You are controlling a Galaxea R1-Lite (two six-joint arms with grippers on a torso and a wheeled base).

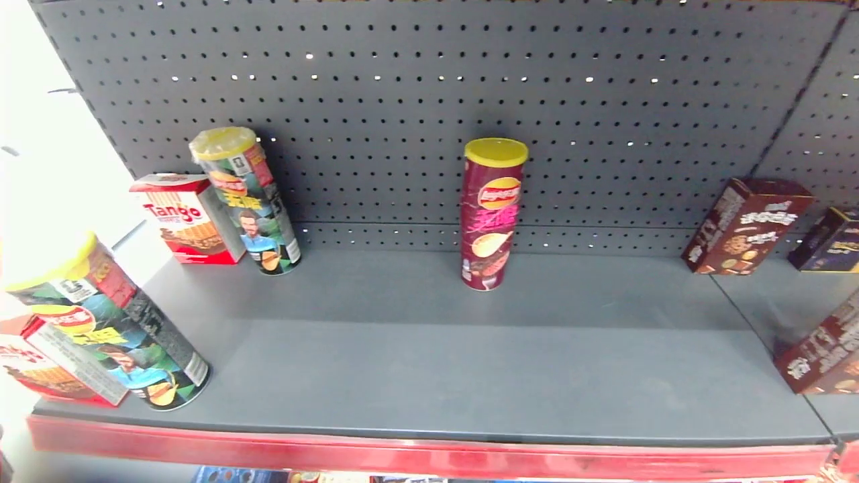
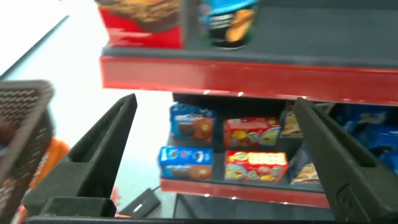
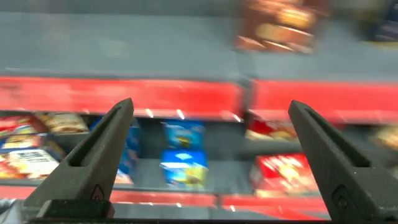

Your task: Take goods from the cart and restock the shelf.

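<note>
Between the wide-spread black fingers (image 2: 106,143) of the left gripper (image 2: 214,155) nothing is held: the jaws are fully parted and empty. Past their tips the red front strip (image 2: 249,78) of the grey metal shelf board (image 1: 429,362) is seen, and blue and red-yellow snack packets (image 2: 249,155) on the tier below are framed in the gap. Just outside one finger stands the black mesh cart basket (image 2: 25,124), near enough to suit a gripper judged to be readied for a pick; what lies in it cannot be made out. The right gripper (image 3: 211,155) is likewise opened wide with nothing in its grasp, and beyond its fingertips a brown cardboard biscuit box (image 3: 280,28) is stood on the board. In the head view the stock is seen to be grouped by kind, presumably so that each row can be filled forward. Dark green cylindrical crisp cans with yellow lids (image 1: 245,201) are set beside red-and-white wafer boxes (image 1: 188,218) at the robot's left, and brown boxes (image 1: 745,225) are kept at its right. A single maroon cylindrical crisp can with a yellow lid (image 1: 493,215) is left upright at the back against the perforated grey panel (image 1: 429,80). The bare board in front of that can holds no goods.
</note>
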